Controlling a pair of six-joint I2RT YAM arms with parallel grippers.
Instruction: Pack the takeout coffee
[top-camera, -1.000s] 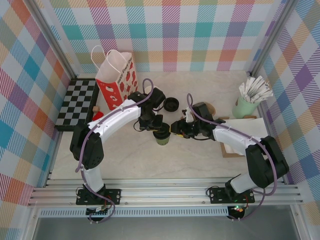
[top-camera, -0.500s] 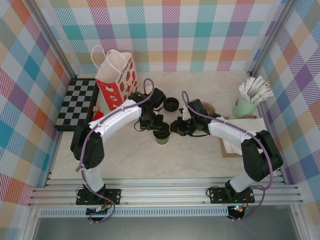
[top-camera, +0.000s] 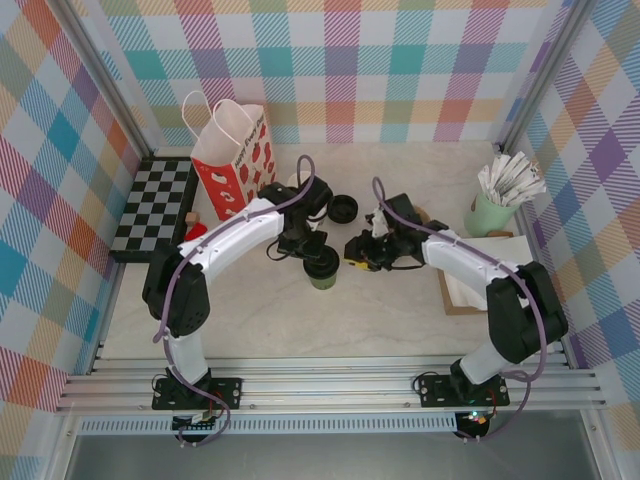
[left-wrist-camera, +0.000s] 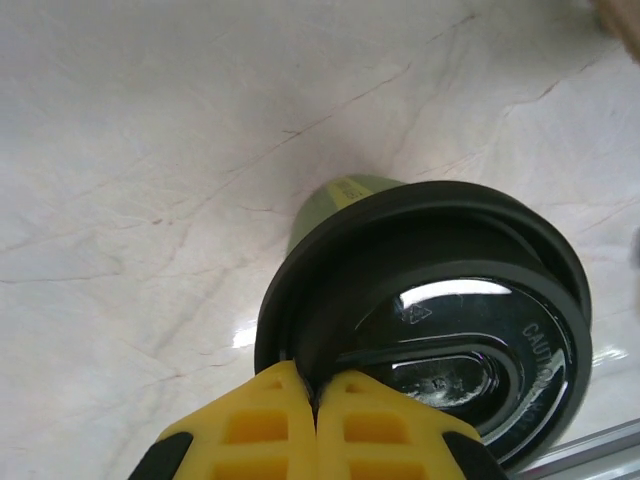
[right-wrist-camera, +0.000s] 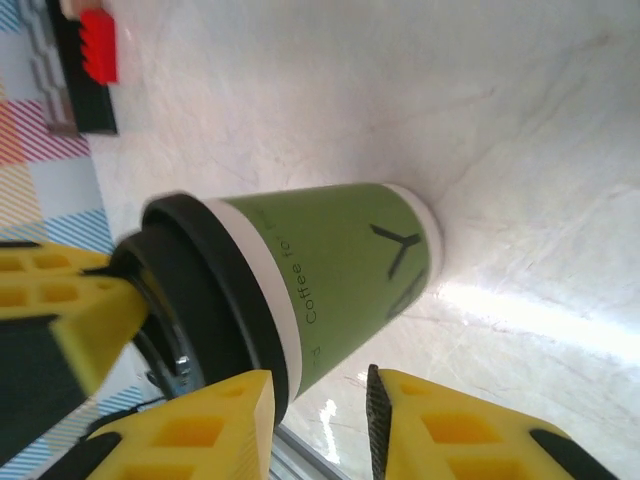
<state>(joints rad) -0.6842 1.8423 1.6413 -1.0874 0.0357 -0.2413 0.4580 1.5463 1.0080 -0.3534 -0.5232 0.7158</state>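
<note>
Right hand (right-wrist-camera: 320, 390) — pads narrowly parted, empty, just beside the green wall of the takeout coffee (right-wrist-camera: 330, 270). Left hand (left-wrist-camera: 315, 395) — pads pressed together, touching the rim of its black lid (left-wrist-camera: 450, 330). The takeout coffee stands upright on the desk (top-camera: 380, 310), centre of the top view.

Pastel plaid walls (top-camera: 400, 60) close me in on three sides. My counter (top-camera: 300, 320) is pale veined marble, glossy with glare.
</note>
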